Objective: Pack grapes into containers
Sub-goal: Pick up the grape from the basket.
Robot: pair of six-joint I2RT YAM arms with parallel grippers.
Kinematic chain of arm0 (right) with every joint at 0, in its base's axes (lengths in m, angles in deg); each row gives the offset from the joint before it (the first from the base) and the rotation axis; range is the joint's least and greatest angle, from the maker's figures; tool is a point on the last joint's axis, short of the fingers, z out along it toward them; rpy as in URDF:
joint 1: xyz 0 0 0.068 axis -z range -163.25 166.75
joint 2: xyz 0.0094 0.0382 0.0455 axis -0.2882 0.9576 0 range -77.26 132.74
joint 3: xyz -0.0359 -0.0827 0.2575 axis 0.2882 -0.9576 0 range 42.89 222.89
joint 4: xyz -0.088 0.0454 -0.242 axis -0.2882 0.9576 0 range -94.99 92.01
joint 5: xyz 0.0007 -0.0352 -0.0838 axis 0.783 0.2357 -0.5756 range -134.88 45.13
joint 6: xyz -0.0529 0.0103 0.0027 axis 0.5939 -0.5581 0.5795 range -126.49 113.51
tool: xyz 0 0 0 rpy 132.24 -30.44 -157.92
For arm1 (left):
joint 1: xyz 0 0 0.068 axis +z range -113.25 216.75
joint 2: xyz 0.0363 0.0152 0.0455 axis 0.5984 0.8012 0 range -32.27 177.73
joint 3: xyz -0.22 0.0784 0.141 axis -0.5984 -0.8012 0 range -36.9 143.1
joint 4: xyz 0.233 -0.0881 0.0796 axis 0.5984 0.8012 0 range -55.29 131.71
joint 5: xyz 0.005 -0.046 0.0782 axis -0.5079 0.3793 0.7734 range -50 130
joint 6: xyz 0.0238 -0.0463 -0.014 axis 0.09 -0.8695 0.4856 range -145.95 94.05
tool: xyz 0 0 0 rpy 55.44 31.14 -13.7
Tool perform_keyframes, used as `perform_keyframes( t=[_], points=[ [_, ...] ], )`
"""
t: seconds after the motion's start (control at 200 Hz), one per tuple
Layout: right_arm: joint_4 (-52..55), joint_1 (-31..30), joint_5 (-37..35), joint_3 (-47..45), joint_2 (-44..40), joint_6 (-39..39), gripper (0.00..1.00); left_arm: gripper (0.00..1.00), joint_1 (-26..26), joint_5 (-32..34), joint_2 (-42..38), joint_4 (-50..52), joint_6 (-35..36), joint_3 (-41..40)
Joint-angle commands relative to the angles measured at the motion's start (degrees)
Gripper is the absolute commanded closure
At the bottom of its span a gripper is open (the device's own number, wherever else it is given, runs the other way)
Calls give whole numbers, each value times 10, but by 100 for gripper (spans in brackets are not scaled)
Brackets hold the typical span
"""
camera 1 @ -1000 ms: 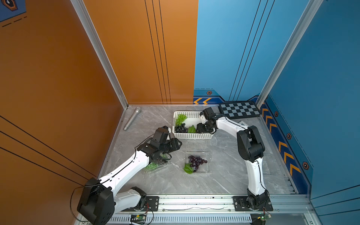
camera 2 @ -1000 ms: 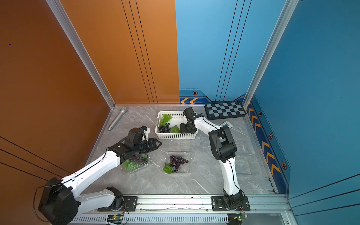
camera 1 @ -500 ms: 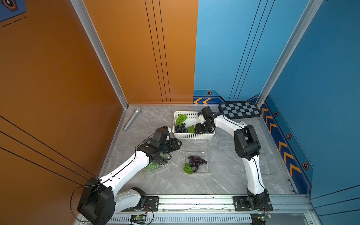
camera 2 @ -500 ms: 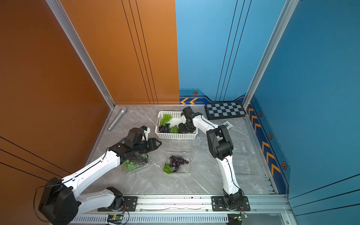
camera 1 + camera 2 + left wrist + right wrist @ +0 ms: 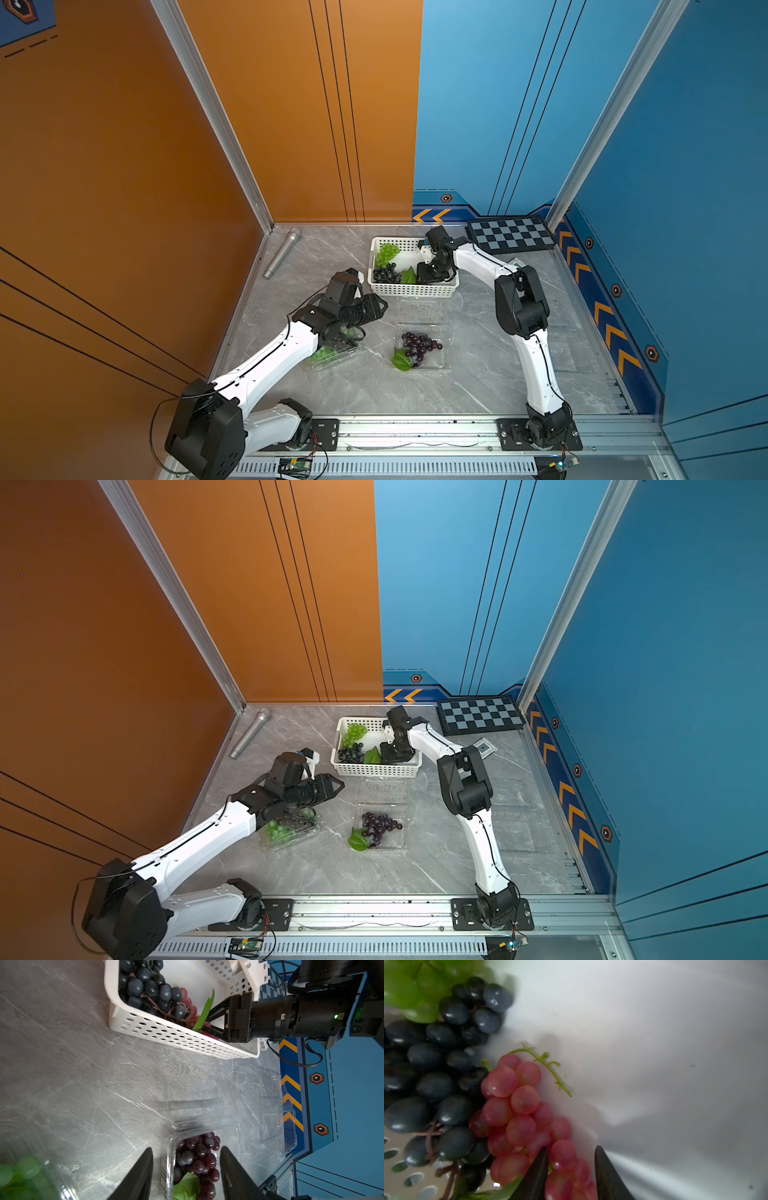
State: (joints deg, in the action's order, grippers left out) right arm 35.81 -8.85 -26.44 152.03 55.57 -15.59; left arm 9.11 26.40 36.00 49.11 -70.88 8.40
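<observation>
right tool (image 5: 571, 1148) straddling pinkish-red grapes (image 5: 519, 1105), glossy, round, tightly bunched, thin green stem (image 5: 548, 1066)

grapes (image 5: 384, 273) lie in the basket (image 5: 411, 293) — behind two containers (image 5: 444, 362), each holding a bunch (image 5: 417, 345)

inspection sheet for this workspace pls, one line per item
surface: grey marble tabletop
job's things: green bunch, dark bunch and pinkish red bunch in the white basket; purple bunch in an open clamshell; green grapes in the left clamshell, partly under the left arm; empty clamshell by the right arm
clutter: microphone, checkerboard
tools: left tool open, empty; right tool in the basket, jaws astride the pinkish red bunch, grip unclear
cables: black loop at the left arm's base
surroundings: orange panels, blue panels, metal rail in front
</observation>
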Motion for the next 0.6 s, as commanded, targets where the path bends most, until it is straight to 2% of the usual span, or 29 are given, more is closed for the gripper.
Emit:
perform_keyframes(
  t=[0.0,0.05,0.205,0.596],
  points=[
    [30,-3,-2,8,14,5,80,47,7,-9,5,0,-2,-6],
    [30,-2,-3,10,12,6,88,47,8,-8,6,0,-2,-5],
    [30,-1,-10,13,-7,5,100,47,8,-8,8,0,-2,-5],
    [29,9,-50,8,-88,9,100,47,8,-7,7,0,-2,-1]
  ],
)
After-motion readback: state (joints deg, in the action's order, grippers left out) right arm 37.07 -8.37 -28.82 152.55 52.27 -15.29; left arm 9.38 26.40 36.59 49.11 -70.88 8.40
